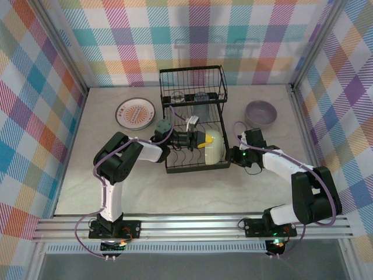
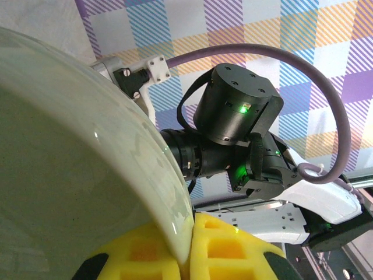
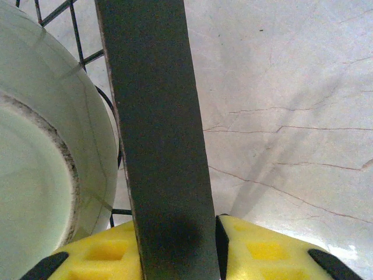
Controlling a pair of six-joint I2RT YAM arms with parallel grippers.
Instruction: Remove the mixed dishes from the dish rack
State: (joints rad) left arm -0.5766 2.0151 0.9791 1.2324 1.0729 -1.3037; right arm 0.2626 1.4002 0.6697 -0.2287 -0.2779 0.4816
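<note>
L claw (image 2: 189, 252) grips green bowl (image 2: 70, 175) by rim, R claw (image 3: 178, 251) pinches dish rack (image 3: 157, 116) bar. Hold rack steady, lift bowl slow, clear of rack under claw

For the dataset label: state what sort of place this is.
Probably a robot test cell staged as a dish-drying spot, not a home kitchen: plaid panel walls, arms bolted to an aluminium rail, a black wire dish rack.

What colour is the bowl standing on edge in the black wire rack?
A pale green bowl; the left wrist view shows it best.
</note>
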